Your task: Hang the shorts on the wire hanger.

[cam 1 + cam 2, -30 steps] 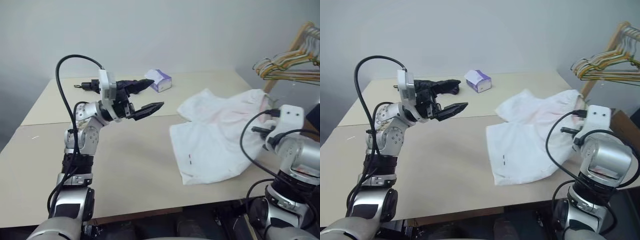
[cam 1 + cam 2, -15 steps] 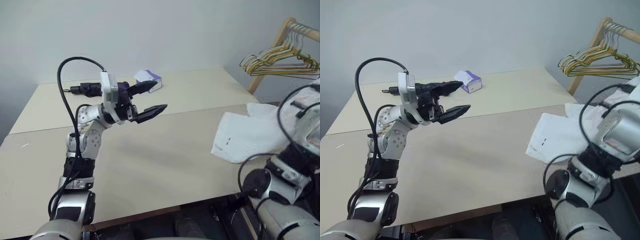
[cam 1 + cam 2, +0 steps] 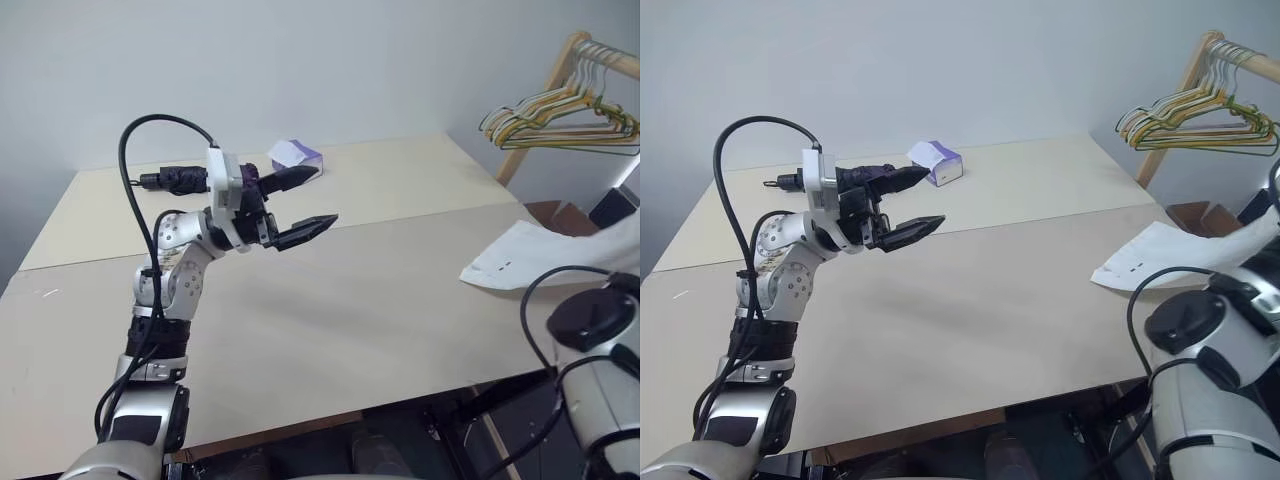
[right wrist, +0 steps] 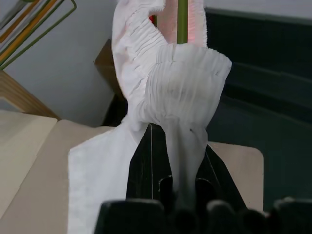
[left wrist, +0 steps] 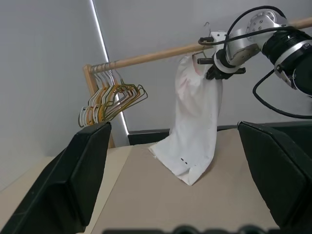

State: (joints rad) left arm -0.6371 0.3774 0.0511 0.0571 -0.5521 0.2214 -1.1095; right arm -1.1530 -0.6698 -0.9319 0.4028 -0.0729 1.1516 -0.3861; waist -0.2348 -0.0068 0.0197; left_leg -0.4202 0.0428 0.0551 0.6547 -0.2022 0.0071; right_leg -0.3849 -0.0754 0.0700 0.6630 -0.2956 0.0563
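Right gripper [image 5: 213, 73] clamps the shorts [image 5: 195, 122] by their gathered waistband (thin white cloth, limp); hem drapes on the matte beige table [image 3: 330, 300]. Left gripper [image 3: 300, 205] gapes, empty.

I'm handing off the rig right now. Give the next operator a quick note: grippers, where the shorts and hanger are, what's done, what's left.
Right gripper: shut on the shorts' gathered waistband, raised beside the wooden rail.
Left gripper: open, holding nothing, above the table.
Shorts: hanging from the right gripper, lower hem just touching the table's right edge.
Wire hanger: a thin olive wire runs behind the waistband; its hook is near the rail.
Done: shorts lifted.
Left: confirm the shorts sit on the hanger, then release.
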